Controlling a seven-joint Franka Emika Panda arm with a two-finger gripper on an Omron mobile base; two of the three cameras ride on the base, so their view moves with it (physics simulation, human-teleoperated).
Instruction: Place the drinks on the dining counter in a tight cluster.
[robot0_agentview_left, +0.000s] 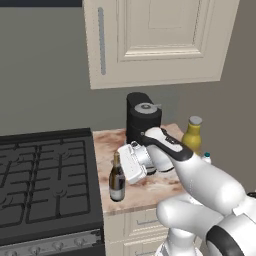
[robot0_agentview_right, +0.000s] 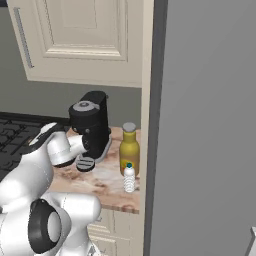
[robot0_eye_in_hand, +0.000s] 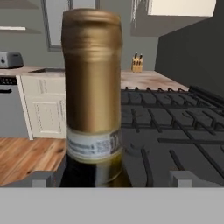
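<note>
Reaching sideways at the wine bottle (robot0_agentview_left: 117, 181), the end effector (robot0_eye_in_hand: 111, 177) stands with its jaws wide open, the gold-foiled neck between the fingertips and nothing gripped yet. That bottle stands upright on the small marble worktop (robot0_agentview_left: 155, 187) near its front edge, at about seven o'clock from the coffee machine (robot0_agentview_left: 141, 117), just beside the black stove (robot0_agentview_left: 45, 180). The yellow bottle (robot0_agentview_right: 129, 148) and the tiny water bottle (robot0_agentview_right: 129, 178) wait at the worktop's far right end. Closing on the smooth tapered neck looks risky: a grip this high could let the bottle swing or slip, or nudge it off the front edge.
</note>
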